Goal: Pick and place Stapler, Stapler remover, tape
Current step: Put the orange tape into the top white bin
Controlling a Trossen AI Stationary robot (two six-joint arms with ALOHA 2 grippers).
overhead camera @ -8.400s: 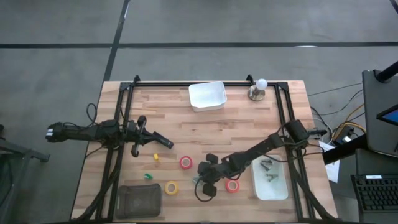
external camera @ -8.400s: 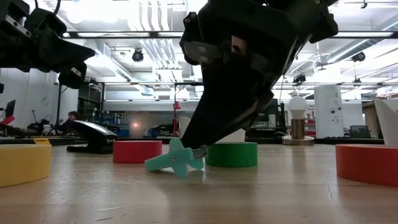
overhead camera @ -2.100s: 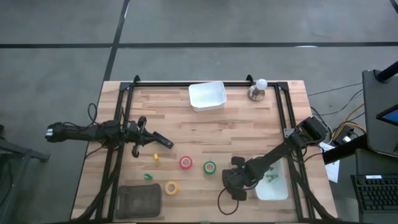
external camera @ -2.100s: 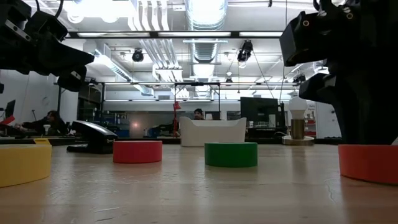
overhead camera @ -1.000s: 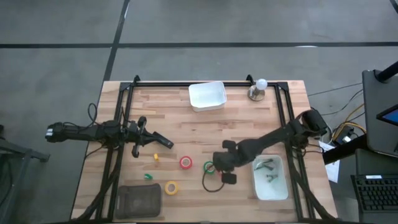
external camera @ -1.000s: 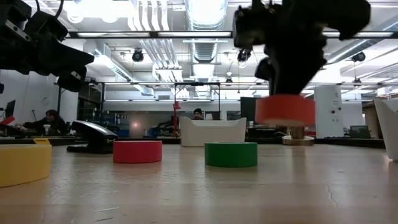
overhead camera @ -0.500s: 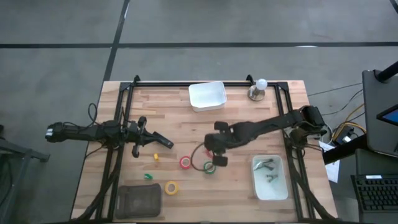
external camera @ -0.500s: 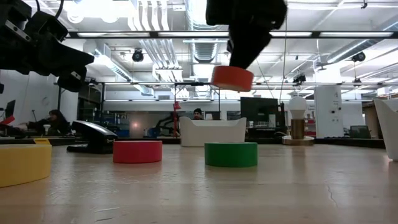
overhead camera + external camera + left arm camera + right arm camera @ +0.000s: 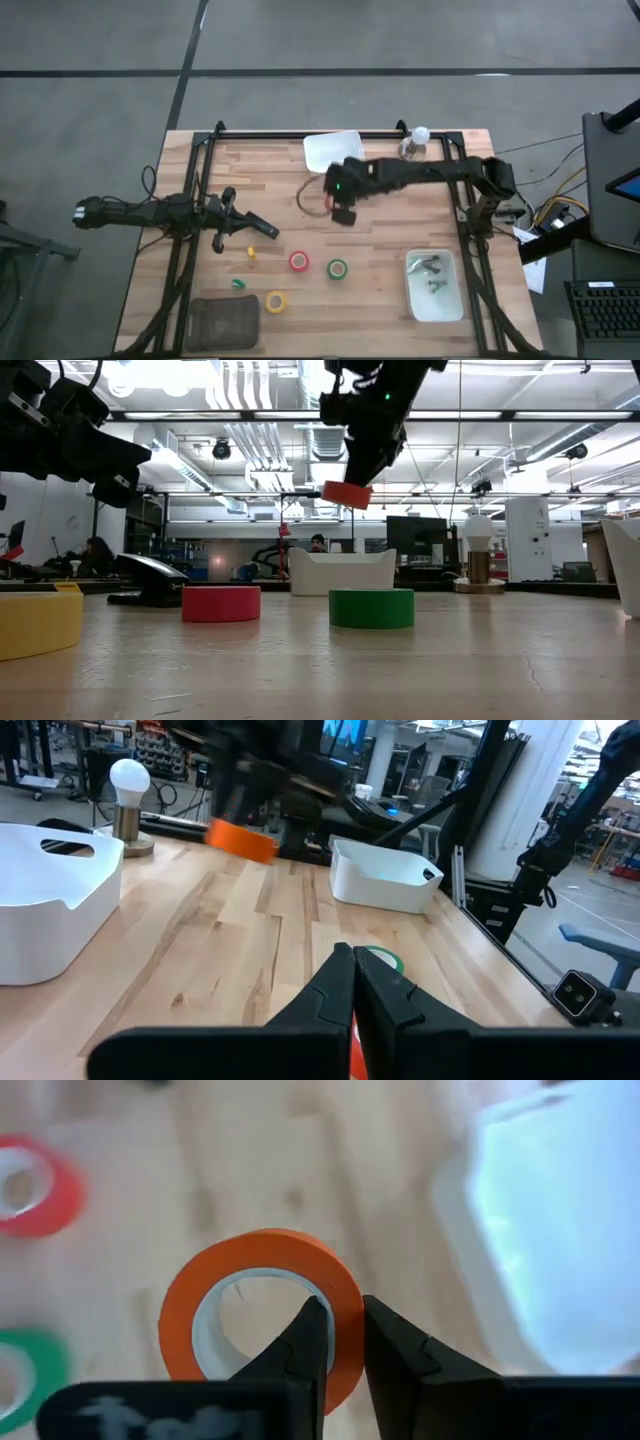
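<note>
My right gripper (image 9: 338, 200) hangs over the table's far middle, beside the far white tray (image 9: 333, 153), shut on a red-orange tape roll (image 9: 262, 1315). That roll is in the air in the low view (image 9: 346, 494) and in the left wrist view (image 9: 241, 840). A red roll (image 9: 299, 262), a green roll (image 9: 337, 268) and a yellow roll (image 9: 275, 301) lie flat on the wood. A black stapler (image 9: 150, 580) sits far back on the left in the low view. My left gripper (image 9: 246, 219) waits shut at the left, above the table. My right gripper holds the red-orange roll by its wall (image 9: 345, 1320). One finger (image 9: 305, 1342) is inside the open centre and the other (image 9: 395, 1355) is outside. The fingers come from above, pointing down. The roll is lifted clear of the table and tilts a little below them (image 9: 346, 494).
A second white tray (image 9: 434, 286) at the right near side holds small dark and teal tools. A light bulb on a stand (image 9: 413, 145) is at the far edge. A dark grey pad (image 9: 225, 322) lies at the near left, and small green (image 9: 238, 283) and yellow (image 9: 251, 253) bits beside it.
My right gripper has carried the red-orange roll from above the green roll toward the table's far edge, rising and ending beside the far white tray. The roll has stayed lifted in the hold since it was picked up off the table. The other rolls have not moved.
</note>
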